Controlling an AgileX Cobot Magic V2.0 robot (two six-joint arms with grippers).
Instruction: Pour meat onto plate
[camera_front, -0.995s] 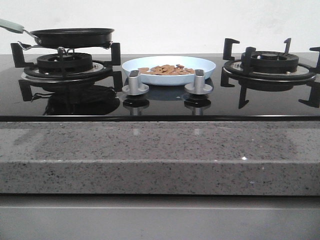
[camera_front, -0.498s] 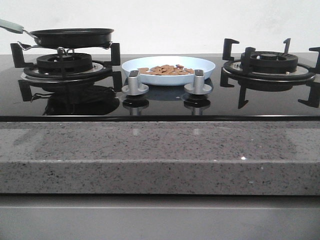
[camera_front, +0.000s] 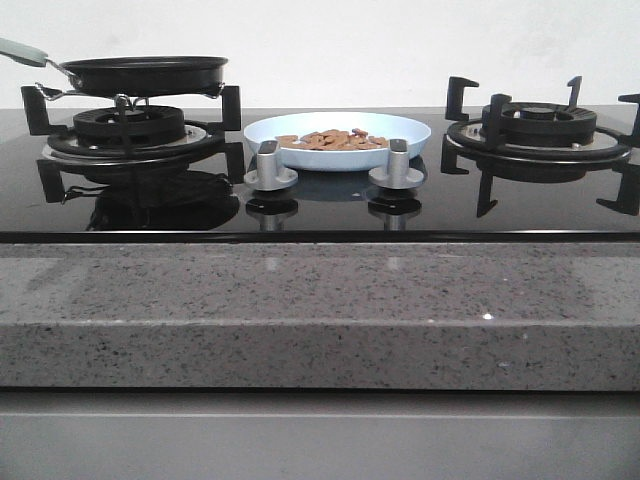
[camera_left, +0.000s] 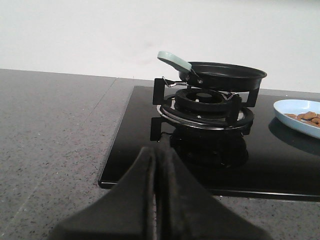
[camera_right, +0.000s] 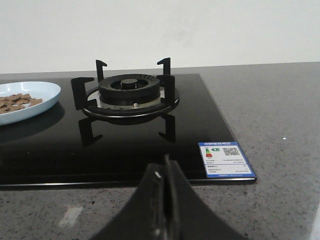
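Between the two burners, the plate (camera_front: 337, 141) sits on the black glass cooktop (camera_front: 320, 205) with the meat (camera_front: 333, 140) piled inside. Frying pan (camera_front: 145, 73) rests on the left burner. Left tool (camera_left: 156, 165) and right tool (camera_right: 165, 175) are both closed, holding nothing, back over the desk (camera_left: 55, 130).

The black glass cooktop (camera_front: 320, 205) is glossy and mirror-smooth, reflecting the two brushed silver metal knobs (camera_front: 270, 165). At its 6 o'clock edge runs a speckled grey stone counter (camera_front: 320, 310), polished. The pale blue-white glazed plate (camera_front: 410, 135) shines; the orange-brown meat bits (camera_front: 335, 140) look matt. The black cast grates (camera_front: 540, 130) are matt. The black frying pan (camera_front: 145, 72) has a dull sheen.
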